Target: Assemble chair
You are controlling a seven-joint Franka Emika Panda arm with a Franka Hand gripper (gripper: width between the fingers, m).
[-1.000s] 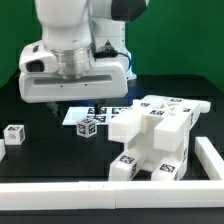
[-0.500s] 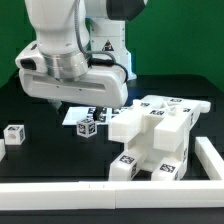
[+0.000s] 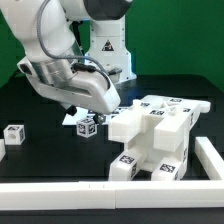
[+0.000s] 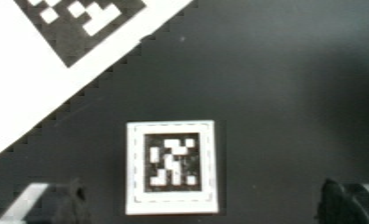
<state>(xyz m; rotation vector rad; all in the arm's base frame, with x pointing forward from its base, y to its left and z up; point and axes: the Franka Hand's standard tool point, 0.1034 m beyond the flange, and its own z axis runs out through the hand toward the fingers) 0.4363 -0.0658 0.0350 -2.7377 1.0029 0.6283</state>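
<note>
The partly built chair (image 3: 155, 138) is a blocky white stack with tags, standing at the exterior view's right. A small white tagged block (image 3: 88, 126) lies just left of it, below the arm's tilted wrist (image 3: 72, 82). Another small tagged block (image 3: 14, 134) sits at the far left. In the wrist view my gripper (image 4: 199, 205) is open. Its dark fingers (image 4: 46, 204) stand wide apart on either side of a white tagged part (image 4: 172, 167) on the black table. Nothing is held.
The marker board (image 4: 48, 70) lies next to the tagged part, and its edge shows under the arm (image 3: 70, 118). A long white border rail (image 3: 90, 190) runs along the front and turns up the right side (image 3: 210, 158).
The arm has tipped from level to a slant and its wrist has swung toward the small block. The chair parts have not moved, and the gripper has stayed open.
</note>
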